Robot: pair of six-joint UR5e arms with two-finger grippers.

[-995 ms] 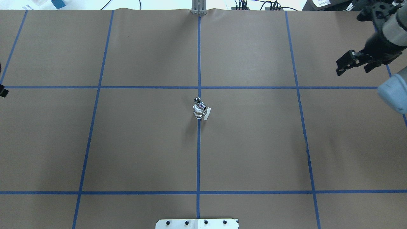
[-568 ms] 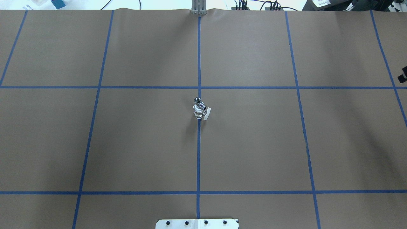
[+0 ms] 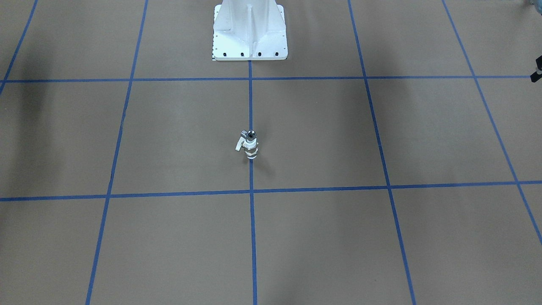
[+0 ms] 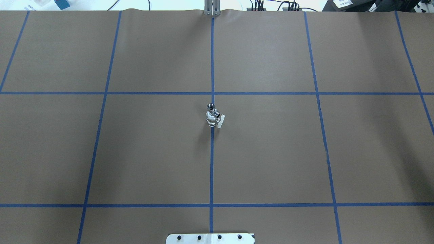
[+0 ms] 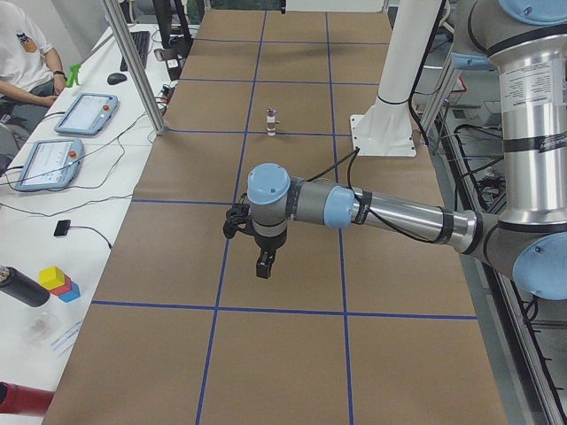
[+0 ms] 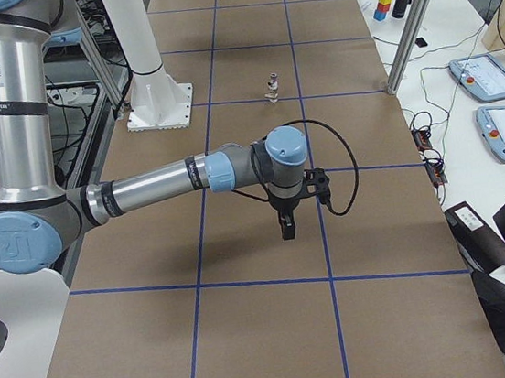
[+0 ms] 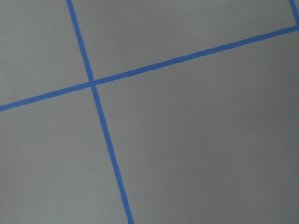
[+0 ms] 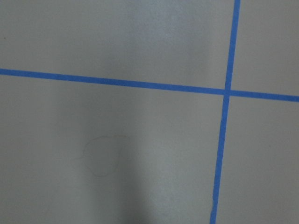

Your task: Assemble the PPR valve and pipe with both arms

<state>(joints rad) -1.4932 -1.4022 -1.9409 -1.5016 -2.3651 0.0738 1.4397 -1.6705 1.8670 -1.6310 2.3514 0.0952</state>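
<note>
The PPR valve [image 4: 213,119] stands upright at the table's centre on the blue middle line. It has white ends, and its pale lever [image 4: 221,121] sticks out to one side. The chrome pipe [image 4: 211,107] sits on top of it, rounded end up. The two also show in the front view [image 3: 250,146] and small in both side views [image 5: 271,121] [image 6: 270,86]. My left gripper [image 5: 263,263] hangs over bare paper far from them, near the table's left end. My right gripper [image 6: 287,226] does the same at the right end. The left one is wide open; I cannot tell whether the right one is open or shut.
The robot's white base plate [image 4: 210,238] sits at the near edge. Blue tape lines grid the brown paper. Aluminium posts [image 5: 133,62] [image 6: 416,17], tablets [image 5: 53,155] and a seated operator [image 5: 22,53] are at the far side. Both wrist views show only paper and tape.
The right gripper has moved out of the overhead view past its right edge. The sliver of the left gripper at the left edge has gone too. Valve and pipe have not moved.
</note>
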